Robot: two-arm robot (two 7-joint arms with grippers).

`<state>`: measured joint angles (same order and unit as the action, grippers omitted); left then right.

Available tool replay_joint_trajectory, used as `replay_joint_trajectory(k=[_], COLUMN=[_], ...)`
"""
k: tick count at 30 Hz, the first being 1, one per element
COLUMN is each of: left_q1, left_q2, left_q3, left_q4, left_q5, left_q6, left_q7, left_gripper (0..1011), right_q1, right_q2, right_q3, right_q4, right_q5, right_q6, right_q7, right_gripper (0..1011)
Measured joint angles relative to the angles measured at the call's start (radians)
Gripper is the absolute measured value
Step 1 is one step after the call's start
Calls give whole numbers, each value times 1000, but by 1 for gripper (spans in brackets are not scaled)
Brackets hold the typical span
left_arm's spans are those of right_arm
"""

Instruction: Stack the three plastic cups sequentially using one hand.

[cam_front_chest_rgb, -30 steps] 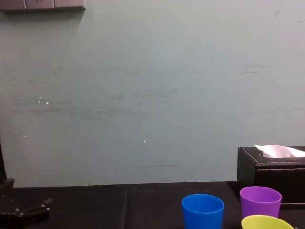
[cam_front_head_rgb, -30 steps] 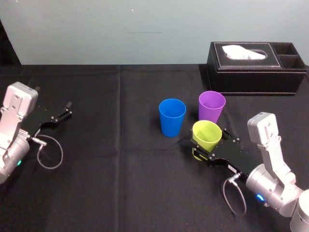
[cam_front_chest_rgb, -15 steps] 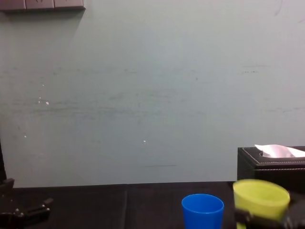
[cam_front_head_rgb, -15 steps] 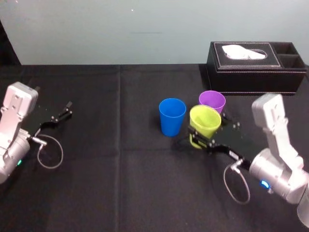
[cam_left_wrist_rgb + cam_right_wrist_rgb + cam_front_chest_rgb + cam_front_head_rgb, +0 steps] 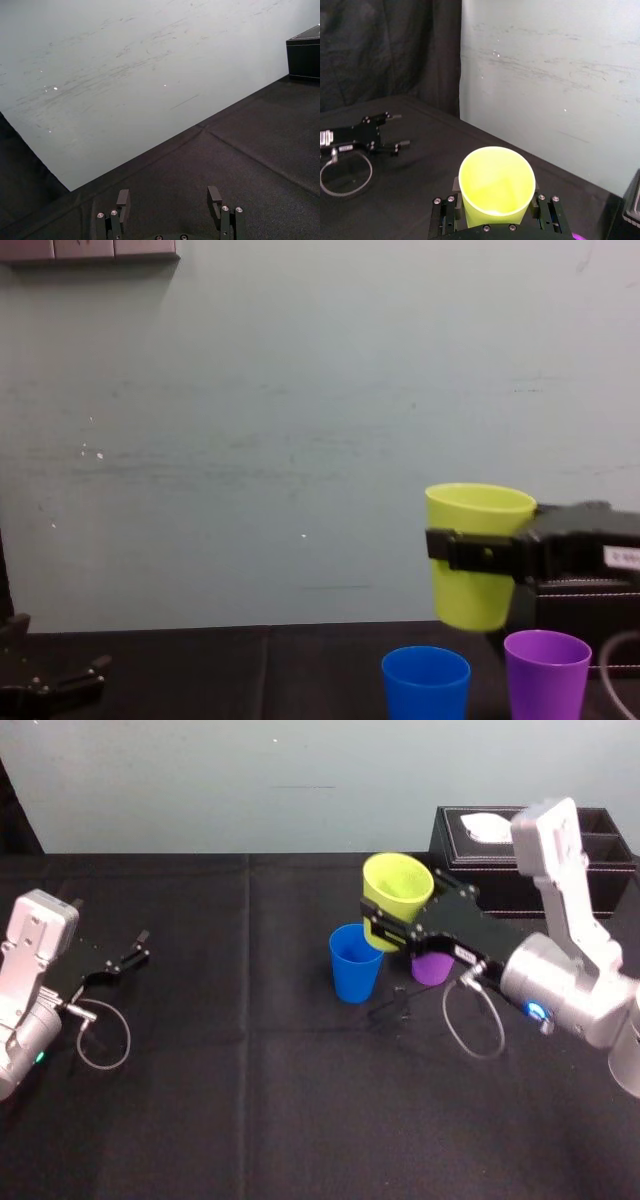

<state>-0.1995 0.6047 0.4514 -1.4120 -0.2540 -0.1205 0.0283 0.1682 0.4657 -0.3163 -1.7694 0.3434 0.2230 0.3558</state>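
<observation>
My right gripper [image 5: 397,928] is shut on the yellow-green cup [image 5: 398,892] and holds it upright in the air, its fingers pressing on both sides of the cup [image 5: 496,187]. In the chest view the lifted cup [image 5: 478,508] hangs just above and to the right of the blue cup [image 5: 425,680]. The blue cup [image 5: 355,963] stands on the black table. The purple cup [image 5: 432,969] stands to its right, partly hidden behind the gripper, and shows fully as the purple cup [image 5: 546,670] from the chest. My left gripper [image 5: 125,960] rests parked at the far left, open and holding nothing [image 5: 169,200].
A black tissue box [image 5: 622,870] stands at the back right against the pale wall. A grey cable loop [image 5: 470,1020] hangs under my right wrist. The black cloth [image 5: 250,1070] stretches bare between the two arms.
My right gripper has raised the yellow-green cup off the table and carried it up and to the left, from beside the purple cup to above the blue one. The left arm has not moved.
</observation>
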Motion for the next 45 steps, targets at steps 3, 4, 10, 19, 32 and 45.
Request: replay_joint_trajectory(k=[3, 4, 10, 19, 32, 45], left_q1=[0, 0, 0, 0, 0, 0], left_q2=[0, 0, 0, 0, 0, 0], left_q3=[0, 0, 0, 0, 0, 0], left_q4=[0, 0, 0, 0, 0, 0], left_q5=[0, 0, 0, 0, 0, 0], left_q6=[0, 0, 0, 0, 0, 0], left_q7=[0, 0, 0, 0, 0, 0], left_gripper=[1011, 1011, 1011, 1011, 1011, 1011], right_q1=[45, 66, 118, 154, 161, 170], right_q2=[-16, -25, -50, -74, -80, -93], right_q3=[-12, -20, -43, -69, -93, -106], right_q4=[29, 52, 121, 206, 251, 308], right_q5=[3, 2, 1, -7, -22, -35], right_q6=[20, 24, 23, -13, -40, -61], right_q7=[5, 6, 12, 26, 38, 47], right_gripper=[737, 737, 737, 737, 737, 737])
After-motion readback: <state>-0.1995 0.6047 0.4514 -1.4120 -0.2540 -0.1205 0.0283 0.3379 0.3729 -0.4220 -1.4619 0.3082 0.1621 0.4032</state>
